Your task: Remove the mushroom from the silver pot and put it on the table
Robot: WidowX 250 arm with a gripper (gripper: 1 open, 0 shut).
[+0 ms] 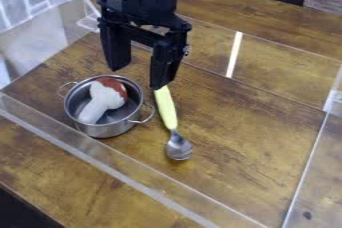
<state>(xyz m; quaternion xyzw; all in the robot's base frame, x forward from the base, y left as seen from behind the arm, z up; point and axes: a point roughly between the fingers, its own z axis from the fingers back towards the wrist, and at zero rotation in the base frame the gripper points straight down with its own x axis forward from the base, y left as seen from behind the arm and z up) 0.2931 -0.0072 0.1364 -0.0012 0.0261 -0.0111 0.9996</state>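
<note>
The silver pot [107, 107] stands on the brown wood-plank table [241, 172], left of centre. Inside it lies the mushroom [102, 100], white stem toward the front left and reddish-brown cap toward the back right. My gripper [139, 64] hangs above and just behind the pot's right side, pointing down. Its black fingers [162, 68] are spread wide apart with nothing between them, so it is open and holds nothing.
A spoon [170, 122] with a yellow-green handle and silver bowl lies on the table just right of the pot, under the gripper's right finger. Clear acrylic walls [147, 177] edge the tabletop at front, left and right.
</note>
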